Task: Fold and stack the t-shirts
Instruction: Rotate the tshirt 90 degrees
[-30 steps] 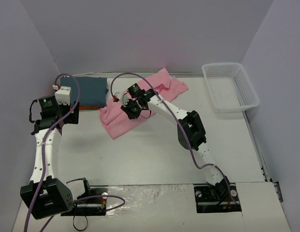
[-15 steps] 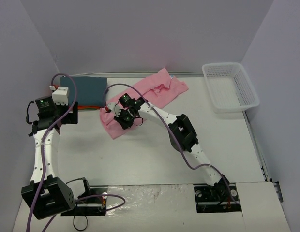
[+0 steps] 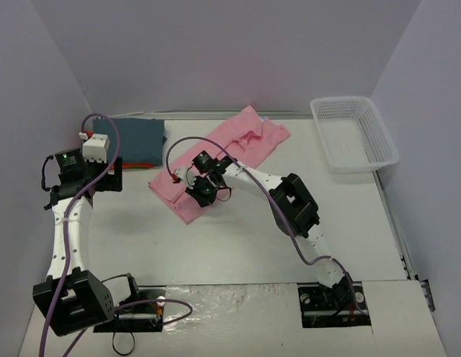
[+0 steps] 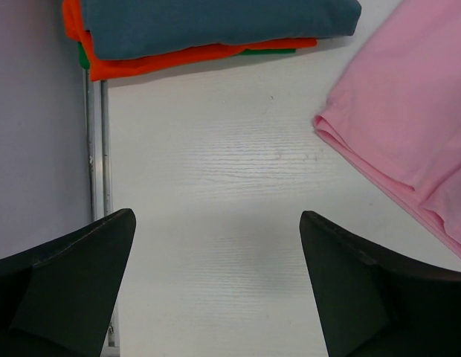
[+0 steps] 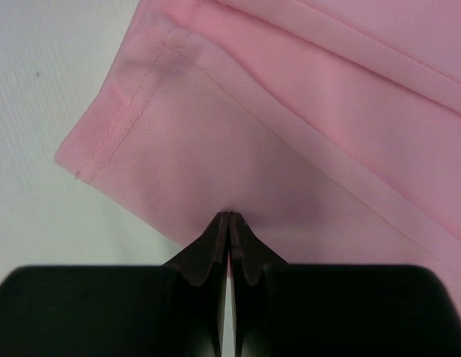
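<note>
The white wood-grain bench (image 3: 238, 238) carries a pink t-shirt (image 3: 245, 137) lying partly folded across its middle. A folded stack sits at the back left, with a blue-grey t-shirt (image 3: 137, 137) on an orange t-shirt (image 4: 178, 59). A white mesh basket (image 3: 342, 99) sits at the back right.

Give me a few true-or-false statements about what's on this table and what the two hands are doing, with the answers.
1. The white plastic mesh basket holds a shirt. False: it is empty.
2. The folded dark blue-grey shirt lies on top of the bright orange shirt. True.
3. The left hand grips the light pink shirt. False: it is open above the white table, holding nothing.
4. The right hand is closed, its tips against the light pink shirt. True.
</note>
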Controlling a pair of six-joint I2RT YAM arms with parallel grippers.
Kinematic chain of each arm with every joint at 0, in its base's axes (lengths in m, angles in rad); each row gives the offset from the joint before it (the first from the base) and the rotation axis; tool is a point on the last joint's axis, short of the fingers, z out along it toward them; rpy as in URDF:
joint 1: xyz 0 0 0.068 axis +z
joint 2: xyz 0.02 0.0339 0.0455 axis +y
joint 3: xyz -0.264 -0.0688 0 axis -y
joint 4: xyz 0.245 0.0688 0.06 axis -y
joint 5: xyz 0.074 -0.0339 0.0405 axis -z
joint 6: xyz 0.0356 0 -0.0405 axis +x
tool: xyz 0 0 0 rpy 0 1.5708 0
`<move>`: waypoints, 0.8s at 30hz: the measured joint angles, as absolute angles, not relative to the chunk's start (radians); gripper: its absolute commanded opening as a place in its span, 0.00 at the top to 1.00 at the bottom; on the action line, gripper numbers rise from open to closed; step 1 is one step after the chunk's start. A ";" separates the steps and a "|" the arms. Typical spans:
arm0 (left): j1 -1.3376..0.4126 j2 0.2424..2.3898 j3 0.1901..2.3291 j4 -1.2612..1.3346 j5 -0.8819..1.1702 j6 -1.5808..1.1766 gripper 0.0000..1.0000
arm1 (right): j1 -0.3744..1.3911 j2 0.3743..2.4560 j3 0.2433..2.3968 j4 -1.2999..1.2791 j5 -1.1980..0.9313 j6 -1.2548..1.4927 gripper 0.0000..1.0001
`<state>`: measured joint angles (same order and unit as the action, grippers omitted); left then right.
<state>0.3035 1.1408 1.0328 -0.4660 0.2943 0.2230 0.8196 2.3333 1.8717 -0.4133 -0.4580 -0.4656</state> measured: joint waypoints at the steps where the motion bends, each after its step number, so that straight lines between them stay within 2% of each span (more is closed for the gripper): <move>1: 0.303 1.144 1.033 -0.466 0.302 0.223 0.08 | 0.819 2.309 1.835 -0.415 -0.456 -0.471 1.00; 10: 0.303 1.153 1.057 -0.504 0.389 0.231 0.08 | 0.791 2.131 1.562 -0.462 -0.449 -0.516 1.00; 24: 0.186 1.202 1.143 -0.585 0.430 0.262 0.07 | 0.614 1.966 1.319 -0.521 -0.423 -0.532 1.00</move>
